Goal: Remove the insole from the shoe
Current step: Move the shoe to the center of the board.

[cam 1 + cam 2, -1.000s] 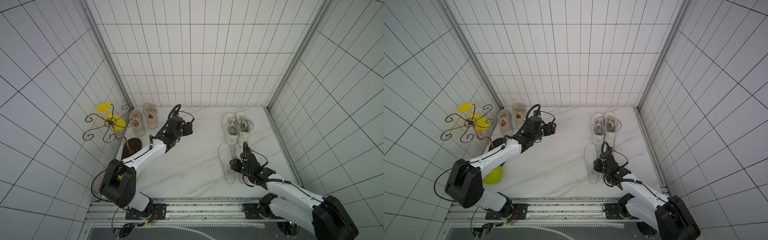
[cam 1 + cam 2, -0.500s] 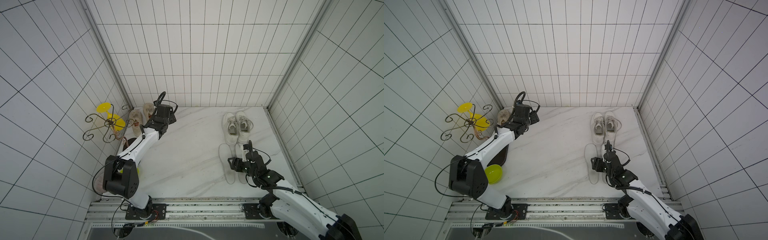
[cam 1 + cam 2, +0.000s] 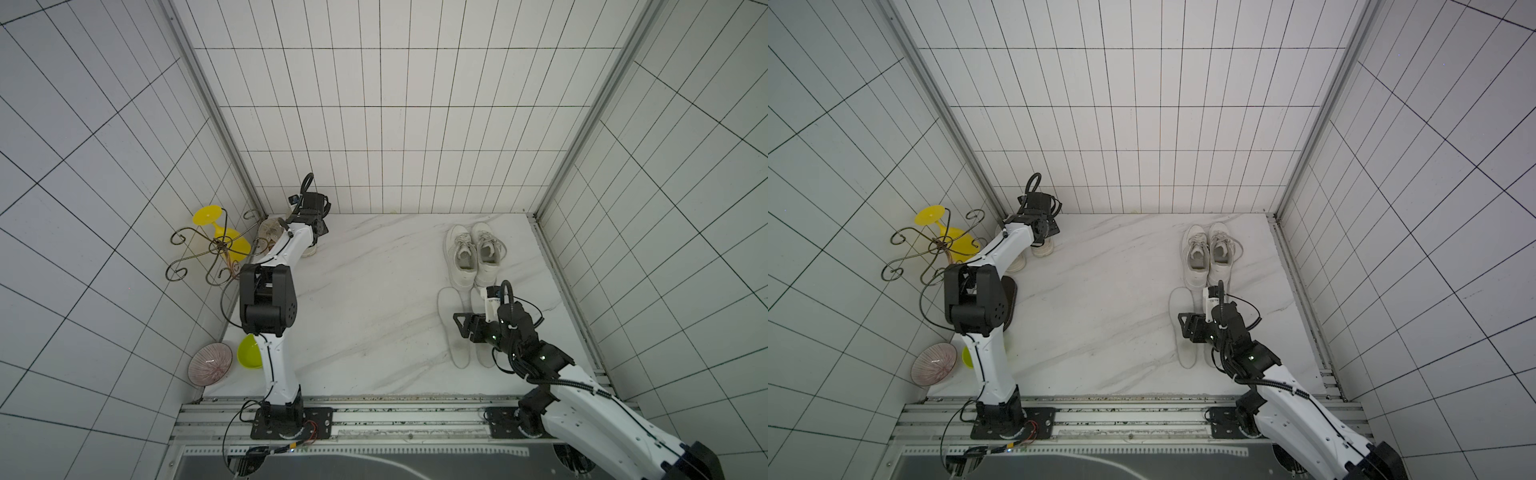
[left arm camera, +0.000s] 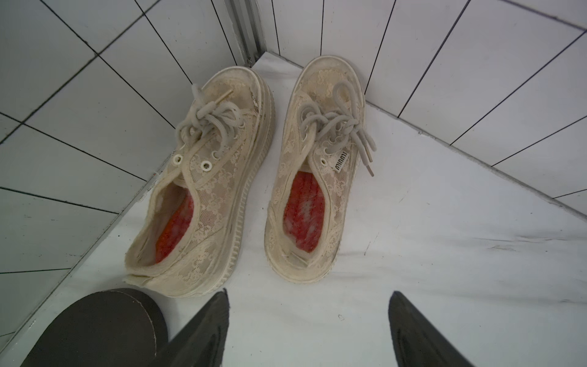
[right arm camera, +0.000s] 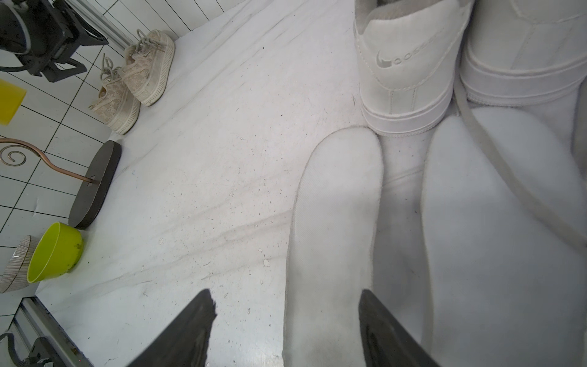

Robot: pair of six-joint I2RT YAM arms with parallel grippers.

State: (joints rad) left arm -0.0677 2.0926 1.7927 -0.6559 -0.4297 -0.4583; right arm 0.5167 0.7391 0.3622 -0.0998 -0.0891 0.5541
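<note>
The left gripper [image 4: 308,302] hangs with its jaws spread wide and nothing between them, above bare marble table [image 4: 444,270] just short of the heels of the beige shoes [image 4: 219,178]. That pair stands side by side, toes into the corner of the tiled walls [image 4: 95,111], and the red insoles [image 4: 303,213] lie inside both. A dark oval base [image 4: 95,324] sits just beside the heel of the shoe nearer the side wall, close to one finger. In both top views the left arm covers much of the pair. The right gripper [image 5: 286,298] is also spread and empty, low over a white insole [image 5: 336,206] that lies flat on the table; one finger is over bare marble, and whether the other touches the insole is hard to tell. A second insole [image 5: 492,222] lies alongside, crossed by a loose lace [image 5: 508,178]. Both reach up to the heels of the white sneakers [image 5: 403,79]. By the left wall are a green bowl [image 5: 57,251], a striped bowl [image 5: 16,263] and a wire stand [image 3: 208,249] with yellow cups [image 3: 208,216].
</note>
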